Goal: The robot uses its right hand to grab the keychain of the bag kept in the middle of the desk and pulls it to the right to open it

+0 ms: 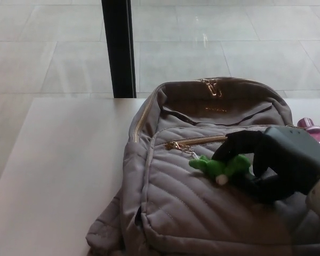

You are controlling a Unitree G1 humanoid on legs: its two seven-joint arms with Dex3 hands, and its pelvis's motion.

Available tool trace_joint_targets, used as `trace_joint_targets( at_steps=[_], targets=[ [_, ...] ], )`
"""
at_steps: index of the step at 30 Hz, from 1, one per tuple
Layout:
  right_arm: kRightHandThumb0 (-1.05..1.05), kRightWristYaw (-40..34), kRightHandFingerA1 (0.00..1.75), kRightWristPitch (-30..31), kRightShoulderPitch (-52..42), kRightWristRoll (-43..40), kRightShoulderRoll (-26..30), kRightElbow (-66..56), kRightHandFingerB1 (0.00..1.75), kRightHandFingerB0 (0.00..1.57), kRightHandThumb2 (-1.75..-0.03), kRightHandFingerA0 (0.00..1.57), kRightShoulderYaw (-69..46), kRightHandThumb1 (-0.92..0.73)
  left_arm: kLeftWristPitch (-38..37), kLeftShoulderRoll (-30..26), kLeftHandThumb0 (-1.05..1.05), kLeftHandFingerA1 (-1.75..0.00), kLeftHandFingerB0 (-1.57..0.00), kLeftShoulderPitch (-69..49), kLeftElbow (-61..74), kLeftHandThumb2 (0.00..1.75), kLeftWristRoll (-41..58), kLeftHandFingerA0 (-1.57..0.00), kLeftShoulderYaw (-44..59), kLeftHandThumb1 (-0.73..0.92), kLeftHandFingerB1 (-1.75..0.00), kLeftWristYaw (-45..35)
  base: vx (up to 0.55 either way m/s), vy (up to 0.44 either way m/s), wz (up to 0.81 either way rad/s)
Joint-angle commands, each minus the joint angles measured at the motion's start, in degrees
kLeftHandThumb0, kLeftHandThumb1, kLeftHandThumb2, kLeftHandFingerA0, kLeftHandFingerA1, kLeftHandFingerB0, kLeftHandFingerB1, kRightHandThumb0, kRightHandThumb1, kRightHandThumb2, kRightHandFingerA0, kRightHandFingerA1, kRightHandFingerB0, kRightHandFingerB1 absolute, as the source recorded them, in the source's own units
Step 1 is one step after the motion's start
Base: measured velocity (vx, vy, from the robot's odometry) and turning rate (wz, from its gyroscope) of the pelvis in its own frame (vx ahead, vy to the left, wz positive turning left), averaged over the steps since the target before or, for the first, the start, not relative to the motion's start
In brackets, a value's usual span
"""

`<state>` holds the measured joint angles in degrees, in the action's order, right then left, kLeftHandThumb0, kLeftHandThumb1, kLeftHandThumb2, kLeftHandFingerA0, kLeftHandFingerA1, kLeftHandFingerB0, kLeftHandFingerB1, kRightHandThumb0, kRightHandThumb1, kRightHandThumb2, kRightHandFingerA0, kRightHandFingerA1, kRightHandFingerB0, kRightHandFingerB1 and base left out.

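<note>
Pink object (316,129) mostly behind right hand (280,162), frame-cropped.

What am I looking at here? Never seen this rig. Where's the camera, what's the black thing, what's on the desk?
The camera sits on a humanoid robot's head and looks down at a white desk. There is only this one view.

The black shape coming in from the right is the robot's right hand, a thumb and two thick fingers. The left hand is out of frame.

On the desk lies a grey quilted backpack with a gold zipper across its front pocket. A green plush keychain hangs from the zipper pull. The fingers are closed around that keychain. The pull sits near the zipper's left end, so the pocket looks shut.

A pink object peeks out behind the bag; I cannot tell what it is.
</note>
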<state>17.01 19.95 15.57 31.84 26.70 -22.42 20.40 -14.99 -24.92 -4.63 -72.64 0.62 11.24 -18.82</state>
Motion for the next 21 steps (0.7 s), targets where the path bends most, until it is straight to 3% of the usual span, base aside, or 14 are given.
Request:
trace_joint_targets(
  at_steps=[1, 3, 4, 5, 6, 7, 8, 11, 12, 13, 18, 21],
  targets=[
    [-0.25, 4.25, 1.67, 0.19, -4.28, 1.79, 1.54, 2.78, 0.62, 0.92, -0.81, 0.92, 3.21, -0.61, 0.07, -0.2, -0.85, -0.58, -0.48, 0.11, -0.2, 0.78, 0.91, -0.65, 0.81, 0.92, -0.48, -0.1, 0.0, 0.0, 0.0],
    [-0.26, 4.19, 1.63, 0.19, -4.61, 2.48, 1.33, 2.38, 0.69, 0.96, -0.89, 0.94, 3.88, -0.62, -0.2, -0.01, -0.84, -0.58, -0.47, -0.03, -0.2, 0.79, 0.72, -0.65, 0.72, 0.92, -0.48, -0.14, 0.0, 0.0, 0.0],
    [-0.27, 4.28, 1.62, 0.68, -4.7, 2.29, 0.7, 2.28, 0.93, 0.95, -0.97, 0.95, 4.01, -0.62, -0.76, -0.06, -0.84, -0.58, -0.47, -0.13, -0.25, 0.81, 0.35, -0.66, 0.5, 0.92, -0.48, 0.08, 0.0, 0.0, 0.0],
    [-0.28, 4.06, 1.66, 0.92, -4.78, 2.48, 0.38, 2.24, 1.02, 0.92, -1.03, 0.96, 4.04, -0.6, -0.67, -0.06, -0.85, -0.59, -0.46, -0.03, -0.38, 0.8, 0.5, -0.65, 0.67, 0.92, -0.49, -0.14, 0.0, 0.0, 0.0],
    [-0.32, 3.54, 1.51, 1.38, -4.95, 2.84, -0.1, 2.16, 1.08, 0.93, -1.07, 1.14, 4.04, -0.53, -0.5, -0.08, -0.85, -0.59, -0.46, 0.08, -0.48, 0.8, 0.78, -0.64, 0.92, 0.92, -0.48, -0.63, 0.0, 0.0, 0.0],
    [-0.32, 3.33, 1.51, 1.62, -5.08, 3.04, -0.32, 2.1, 1.08, 0.93, -1.07, 1.14, 3.98, -0.53, -0.59, -0.12, -0.85, -0.59, -0.46, 0.01, -0.38, 0.8, 0.73, -0.64, 0.9, 0.92, -0.48, -0.81, 0.0, 0.0, 0.0],
    [-0.3, 0.21, 1.75, 0.66, -6.22, 2.85, -1.62, 2.01, 1.23, 0.88, -1.17, 1.03, 2.91, -0.53, -0.57, -0.14, -0.86, -0.56, -0.5, -0.06, -0.12, 0.79, 0.6, -0.64, 0.78, 0.92, -0.47, -0.59, 0.0, 0.0, 0.0],
    [-0.33, -4.1, 1.75, -2.43, -7.27, 2.98, -3.31, 3.06, 1.29, 0.87, -1.18, 1.0, 1.55, -0.46, -0.64, -0.11, -0.86, -0.56, -0.5, -0.19, 0.0, 0.78, 0.57, -0.65, 0.76, 0.92, -0.47, -0.37, 0.0, 0.0, 0.0],
    [-0.35, -6.4, 1.75, -4.1, -7.86, 3.06, -3.81, 3.32, 1.35, 0.83, -1.18, 1.04, 0.85, -0.52, -0.65, -0.04, -0.92, -0.6, -0.46, -0.19, -0.25, 0.92, 0.65, -0.61, 0.88, 0.8, -0.52, -0.35, 0.0, 0.0, 0.0],
    [-0.37, -7.68, 1.75, -5.53, -8.2, 2.84, -4.09, 3.39, 1.55, 0.73, -1.15, 1.02, 0.03, -0.55, -0.77, -0.01, -0.86, -0.55, -0.49, -0.21, -0.45, 0.78, 0.8, -0.62, 1.03, 0.92, -0.47, -0.73, 0.0, 0.0, 0.0],
    [-0.33, -9.42, 1.75, -7.63, -8.7, 3.11, -5.04, 3.65, 1.68, 0.7, -1.11, 1.0, -1.58, -0.58, -1.09, 0.25, -0.86, -0.55, -0.48, -0.53, -0.71, 0.79, 0.37, -0.63, 0.89, 0.92, -0.48, -0.43, 0.0, 0.0, 0.0],
    [-0.33, -10.38, 1.75, -8.21, -8.43, 3.19, -5.83, 3.9, 1.55, 0.76, -1.11, 0.96, -2.47, -0.59, -0.52, 0.34, -0.93, -0.59, -0.48, -0.41, -0.76, 0.93, 0.19, -0.63, 0.77, 0.8, -0.52, 0.58, 0.0, 0.0, 0.0]
  ],
)
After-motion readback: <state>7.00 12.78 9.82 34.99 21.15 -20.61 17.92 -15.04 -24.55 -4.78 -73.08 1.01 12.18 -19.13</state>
